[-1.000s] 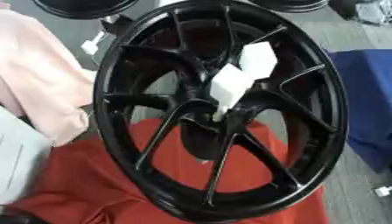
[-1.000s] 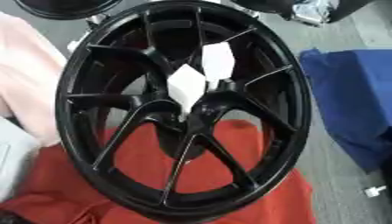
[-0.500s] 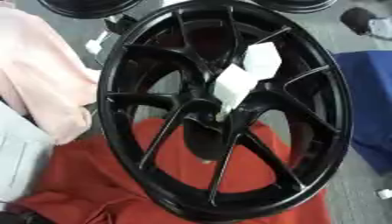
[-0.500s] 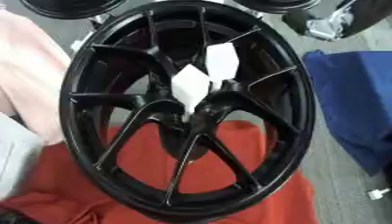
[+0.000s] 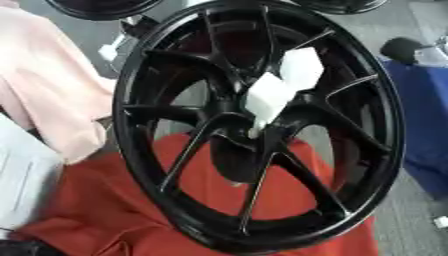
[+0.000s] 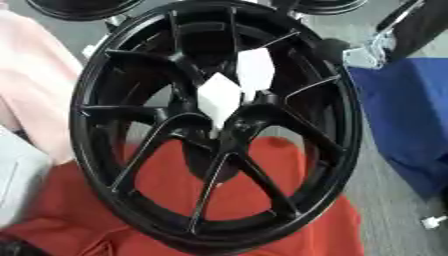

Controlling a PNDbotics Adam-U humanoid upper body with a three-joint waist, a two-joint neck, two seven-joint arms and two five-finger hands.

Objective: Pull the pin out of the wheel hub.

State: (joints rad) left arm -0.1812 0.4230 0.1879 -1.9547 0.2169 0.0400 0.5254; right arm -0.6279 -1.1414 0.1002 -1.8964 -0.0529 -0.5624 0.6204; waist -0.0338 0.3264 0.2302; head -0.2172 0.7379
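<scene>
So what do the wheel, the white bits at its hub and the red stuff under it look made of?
Wheel: probably painted metal; glossy black, with highlights along rim and spokes.
White bits: maybe paper or plastic; matte, angular blocks.
Red stuff: cloth; soft folds, no shine.

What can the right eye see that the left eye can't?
The right eye view shows more of a silver and black arm part at the top right corner; its hand is out of sight. Both views show a round dark thing on the right, above the cloth. Both show the big black spoked wheel standing on a red cloth, two white blocks stuck at its hub, a pink cloth on the left and a blue cloth on the right.
</scene>
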